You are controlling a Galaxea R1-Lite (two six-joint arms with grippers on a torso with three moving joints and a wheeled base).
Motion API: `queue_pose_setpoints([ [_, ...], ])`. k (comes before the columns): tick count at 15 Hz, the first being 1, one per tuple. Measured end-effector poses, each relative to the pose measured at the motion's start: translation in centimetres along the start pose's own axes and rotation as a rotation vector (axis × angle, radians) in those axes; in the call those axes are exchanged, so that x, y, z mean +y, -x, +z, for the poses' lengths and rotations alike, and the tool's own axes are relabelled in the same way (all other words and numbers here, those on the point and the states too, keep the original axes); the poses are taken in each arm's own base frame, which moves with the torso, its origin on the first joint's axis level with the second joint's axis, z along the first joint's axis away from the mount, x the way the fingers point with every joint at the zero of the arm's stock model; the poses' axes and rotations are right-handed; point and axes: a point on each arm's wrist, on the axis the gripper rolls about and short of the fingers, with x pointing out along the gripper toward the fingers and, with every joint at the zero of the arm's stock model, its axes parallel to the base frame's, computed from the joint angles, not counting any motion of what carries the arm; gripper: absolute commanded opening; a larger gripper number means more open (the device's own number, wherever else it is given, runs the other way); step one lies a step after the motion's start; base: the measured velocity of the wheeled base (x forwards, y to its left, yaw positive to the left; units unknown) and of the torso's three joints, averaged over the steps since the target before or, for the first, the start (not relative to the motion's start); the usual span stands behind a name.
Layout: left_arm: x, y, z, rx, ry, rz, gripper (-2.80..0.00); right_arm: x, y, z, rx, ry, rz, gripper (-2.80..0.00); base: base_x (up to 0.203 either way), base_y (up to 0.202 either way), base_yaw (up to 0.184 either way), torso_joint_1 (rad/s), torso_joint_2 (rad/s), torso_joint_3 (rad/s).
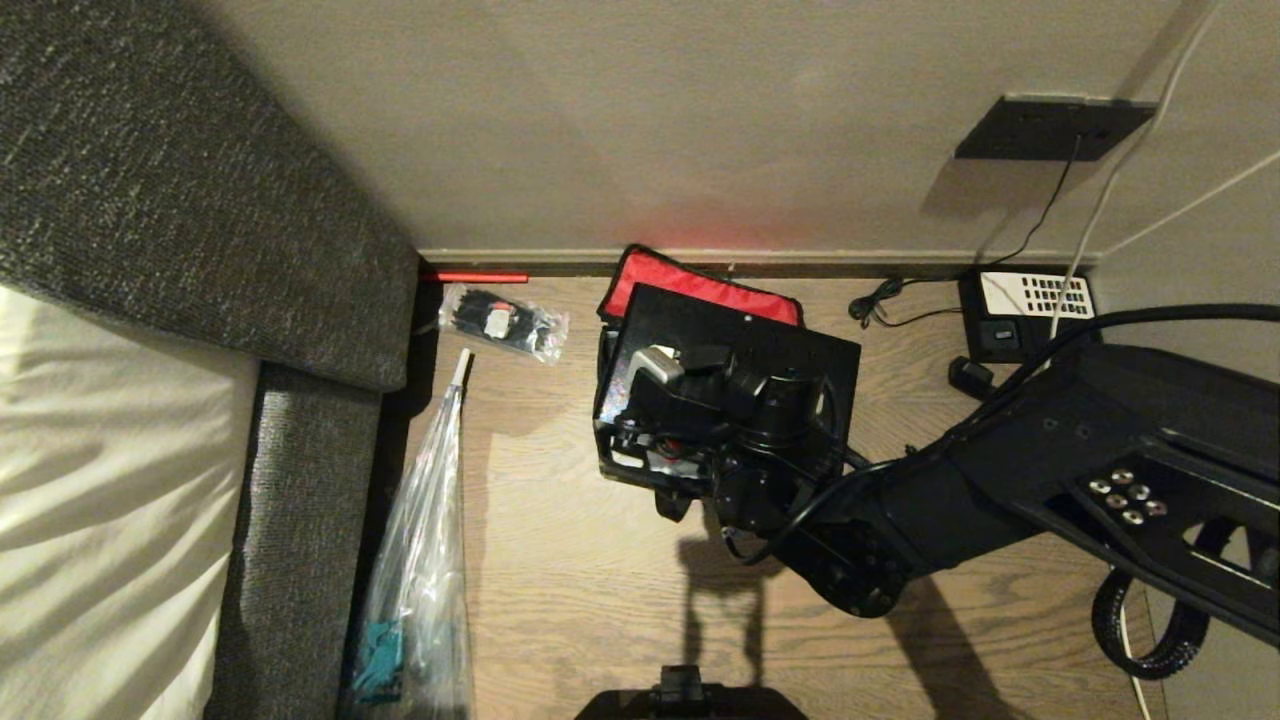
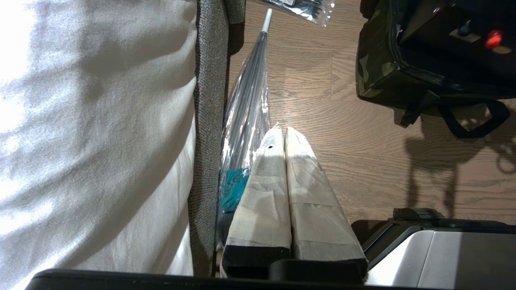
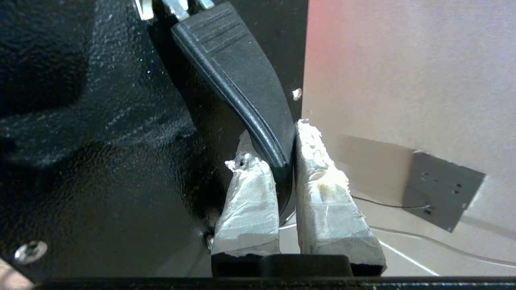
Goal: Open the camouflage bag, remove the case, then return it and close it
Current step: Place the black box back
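My right gripper is shut on the black handle of the case, a flat black rigid case held tilted over the camouflage bag. In the right wrist view the taped fingers pinch the handle against the case's textured face. The bag stands open on the wood floor by the wall, its red lining showing behind the case. Its camouflage side and black strap appear in the left wrist view. My left gripper is parked low over the floor, shut and empty.
A clear folded umbrella lies along the grey upholstered bed edge. A small plastic packet sits near the wall. A black desk phone with cables stands at the back right, below a wall socket.
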Motion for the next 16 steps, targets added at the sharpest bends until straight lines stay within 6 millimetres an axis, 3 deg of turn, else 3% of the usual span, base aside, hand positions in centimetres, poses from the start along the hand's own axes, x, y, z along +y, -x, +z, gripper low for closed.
queue_pose_setpoints([
  [7, 0.0, 0.0, 0.0, 0.0, 0.001, 0.001, -2.8, -1.8, 0.6, 0.1, -0.128, -0.015, 0.01, -2.8, 0.0, 0.0, 0.0, 0.0, 0.0, 0.0],
  [16, 0.0, 0.0, 0.0, 0.0, 0.001, 0.001, -2.8, -1.4, 0.3, -1.1, -0.201, 0.024, 0.049, -2.8, 0.0, 0.0, 0.0, 0.0, 0.0, 0.0],
])
